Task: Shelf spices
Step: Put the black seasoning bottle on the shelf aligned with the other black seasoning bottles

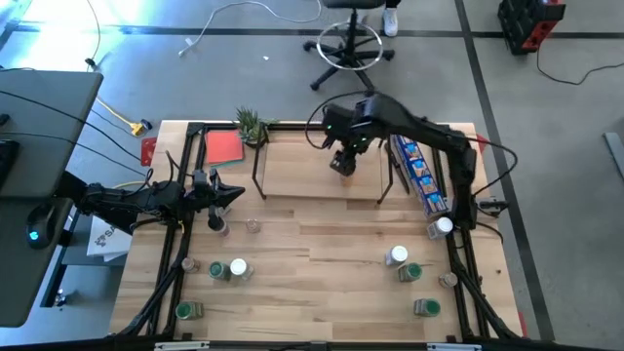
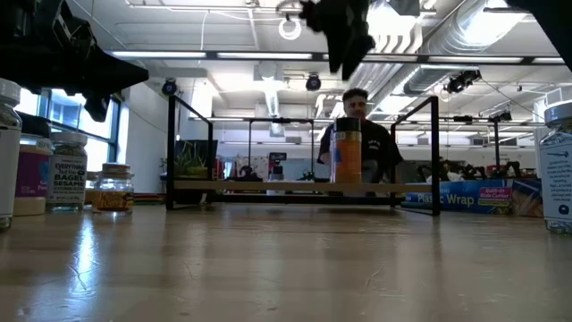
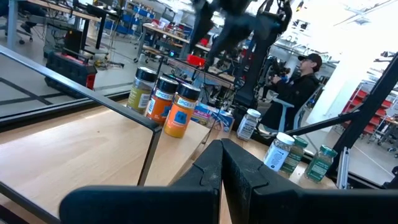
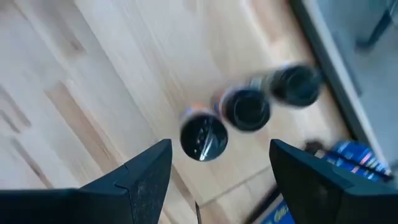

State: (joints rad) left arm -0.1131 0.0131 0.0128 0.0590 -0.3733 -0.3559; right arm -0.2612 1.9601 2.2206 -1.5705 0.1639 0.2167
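Note:
The shelf [image 1: 322, 168], a light-wood rack in a black wire frame, stands at the table's far middle. Three black-lidded spice jars [image 4: 204, 137] [image 4: 247, 109] [image 4: 297, 84] stand in a row on it. They also show as one green-labelled and two orange-labelled jars [image 3: 163, 98] in the left wrist view. My right gripper [image 4: 221, 168] hangs open above them, pointing steeply down, touching nothing. More spices stand on the table at left [image 1: 216, 269] and right [image 1: 395, 255]. My left gripper [image 3: 222, 163] waits shut and level at the table's left side [image 1: 229, 193].
A long blue box [image 1: 419, 174] lies just right of the shelf. A small plant [image 1: 252, 125] and a red sheet [image 1: 223, 147] sit at the far left. A person [image 2: 357, 103] sits behind the table. The table's middle [image 1: 322, 253] is bare wood.

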